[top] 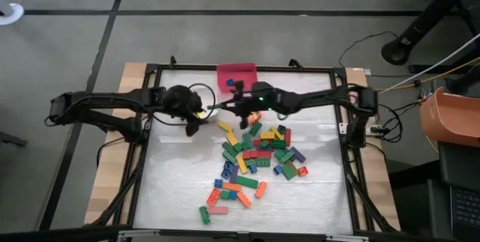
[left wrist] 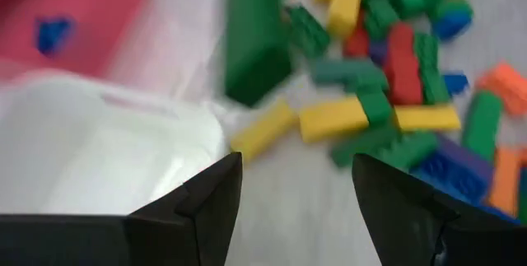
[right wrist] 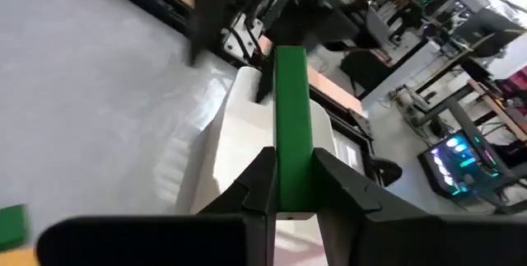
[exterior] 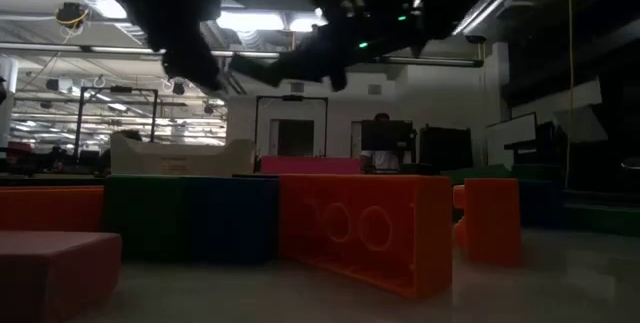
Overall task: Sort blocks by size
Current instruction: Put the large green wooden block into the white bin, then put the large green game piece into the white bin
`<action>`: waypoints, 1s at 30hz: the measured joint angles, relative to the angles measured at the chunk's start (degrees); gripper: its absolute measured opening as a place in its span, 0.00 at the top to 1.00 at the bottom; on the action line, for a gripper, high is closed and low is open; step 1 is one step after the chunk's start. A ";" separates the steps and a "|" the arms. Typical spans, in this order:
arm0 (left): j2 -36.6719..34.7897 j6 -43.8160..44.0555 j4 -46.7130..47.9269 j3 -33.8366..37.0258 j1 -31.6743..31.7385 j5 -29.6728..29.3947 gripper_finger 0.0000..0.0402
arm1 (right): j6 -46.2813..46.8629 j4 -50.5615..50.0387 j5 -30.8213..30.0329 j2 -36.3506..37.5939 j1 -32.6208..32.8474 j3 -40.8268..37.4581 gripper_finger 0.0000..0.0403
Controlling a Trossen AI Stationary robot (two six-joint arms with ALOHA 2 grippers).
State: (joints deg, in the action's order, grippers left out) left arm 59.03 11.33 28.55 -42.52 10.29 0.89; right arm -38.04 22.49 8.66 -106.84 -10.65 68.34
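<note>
A red bin sits at the upper middle of the high view, at the desk's far edge. The desk has a white, slightly glossy top inside a dark frame, with bare wood showing along its left and right sides. A white bin fills the lower left of the left wrist view (its rim touching nothing that can be made out). An orange tub stands at the right edge, off the desk. Cables trail across the grey floor at upper right.

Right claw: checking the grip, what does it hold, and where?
The right claw grips a long green block by one end. The left claw holds nothing.
</note>
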 joint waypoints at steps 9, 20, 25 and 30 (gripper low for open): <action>-0.05 8.85 9.23 -0.01 -8.57 0.22 0.45 | -3.12 -6.54 -0.07 -10.63 -0.08 13.18 0.85; 0.00 16.91 9.66 0.00 -21.50 0.36 0.45 | -3.56 -6.55 -2.14 -14.50 -0.80 16.06 0.77; 0.04 18.95 6.71 0.00 -28.34 -0.32 0.45 | -3.52 -6.48 -2.16 -14.50 -0.75 16.06 0.66; 2.16 15.92 -3.41 0.00 -34.50 -2.61 0.45 | -2.98 -7.23 -2.16 -14.10 -0.75 16.05 0.59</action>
State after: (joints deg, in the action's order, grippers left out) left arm 61.18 27.25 25.14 -42.52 -24.22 -1.72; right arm -41.02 15.27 6.50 -120.95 -11.40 84.39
